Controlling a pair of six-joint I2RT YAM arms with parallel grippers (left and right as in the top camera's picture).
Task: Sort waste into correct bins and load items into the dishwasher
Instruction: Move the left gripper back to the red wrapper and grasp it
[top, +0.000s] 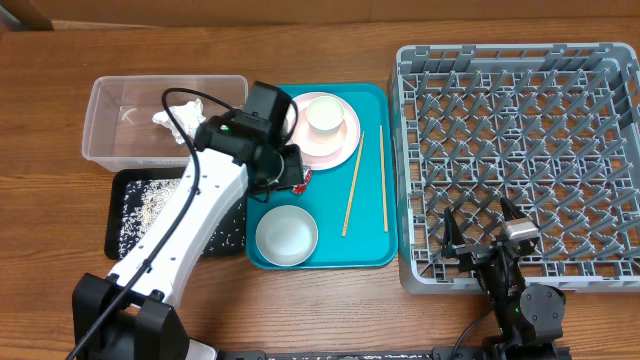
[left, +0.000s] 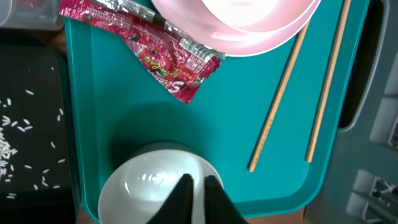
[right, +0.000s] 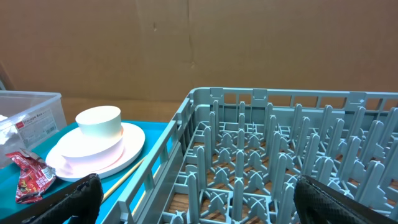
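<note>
The red snack wrapper lies on the teal tray beside the pink plate; it also shows in the overhead view and the right wrist view. My left gripper is shut and empty, above the teal tray, near the wrapper. Two chopsticks lie to the right. A white cup stands on the stacked plates. The tissue is in the clear tub. Rice lies in the black tray. My right gripper is open, over the grey dish rack's front edge.
The teal tray sits between the bins and the rack. My left arm reaches across the black tray. Wooden table surface runs along the near and far edges.
</note>
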